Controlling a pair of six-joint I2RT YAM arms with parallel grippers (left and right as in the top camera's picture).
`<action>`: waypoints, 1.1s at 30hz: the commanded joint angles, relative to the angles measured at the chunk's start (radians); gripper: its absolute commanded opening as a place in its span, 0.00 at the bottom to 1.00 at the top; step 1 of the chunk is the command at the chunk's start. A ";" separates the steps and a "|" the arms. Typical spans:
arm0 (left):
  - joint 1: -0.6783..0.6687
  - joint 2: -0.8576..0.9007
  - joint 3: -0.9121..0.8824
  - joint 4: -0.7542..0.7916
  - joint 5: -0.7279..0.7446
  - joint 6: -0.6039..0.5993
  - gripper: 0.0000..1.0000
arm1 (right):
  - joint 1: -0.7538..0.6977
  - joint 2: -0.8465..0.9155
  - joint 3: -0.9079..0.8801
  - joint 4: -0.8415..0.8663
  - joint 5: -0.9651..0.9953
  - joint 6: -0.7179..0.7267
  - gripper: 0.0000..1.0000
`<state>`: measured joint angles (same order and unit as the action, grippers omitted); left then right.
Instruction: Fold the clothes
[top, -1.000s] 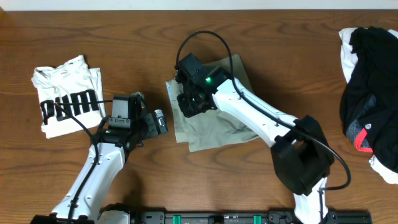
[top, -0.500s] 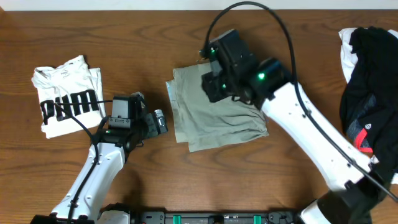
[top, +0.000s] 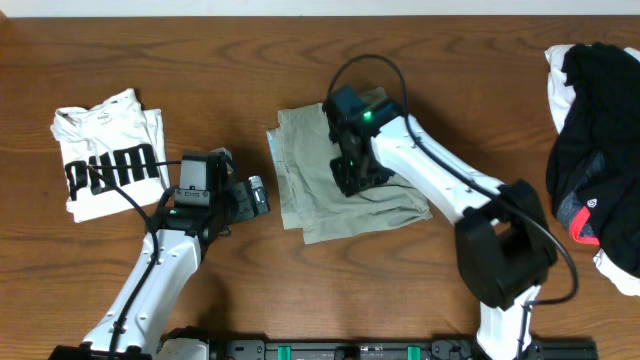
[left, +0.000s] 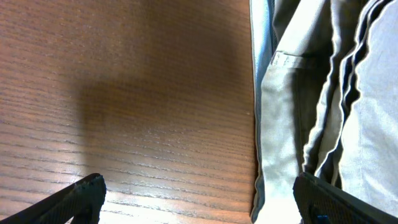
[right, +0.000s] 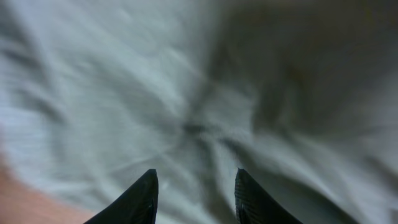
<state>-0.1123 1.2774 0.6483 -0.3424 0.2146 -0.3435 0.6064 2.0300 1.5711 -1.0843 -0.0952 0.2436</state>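
The clothes, a pair of khaki shorts (top: 305, 205), lie folded into a rough rectangle at the table's centre. My right gripper (top: 350, 172) hovers low over their upper middle. In the blurred right wrist view its fingers (right: 196, 173) stand apart above wrinkled khaki cloth (right: 186, 81), with nothing pinched between them. My left gripper (top: 258, 195) rests just left of the shorts, wide open (left: 202, 205). Its right fingertip (left: 323, 199) is over the khaki cloth near its left edge, and the left one is over bare wood.
A folded white T-shirt with black lettering (top: 105, 160) lies at the left. A heap of black and white garments (top: 595, 150) sits at the right edge. The wooden table (top: 200, 60) runs beyond both.
The right arm lifted off the shorts' left part, swung up and right, then came back down over their middle. The shorts now lie flat. The left arm stayed still.
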 joint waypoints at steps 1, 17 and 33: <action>0.005 -0.004 -0.003 -0.004 0.003 -0.008 0.98 | 0.006 0.051 -0.051 0.019 0.001 -0.005 0.39; -0.002 -0.055 0.081 0.103 0.216 0.127 0.97 | 0.006 -0.121 -0.073 0.037 0.055 0.063 0.27; -0.103 0.371 0.407 0.318 0.215 0.246 0.98 | 0.006 -0.249 -0.155 0.005 0.061 0.357 0.29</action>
<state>-0.2043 1.5578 1.0264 -0.0471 0.4198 -0.1219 0.6060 1.7699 1.4528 -1.0878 -0.0402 0.4961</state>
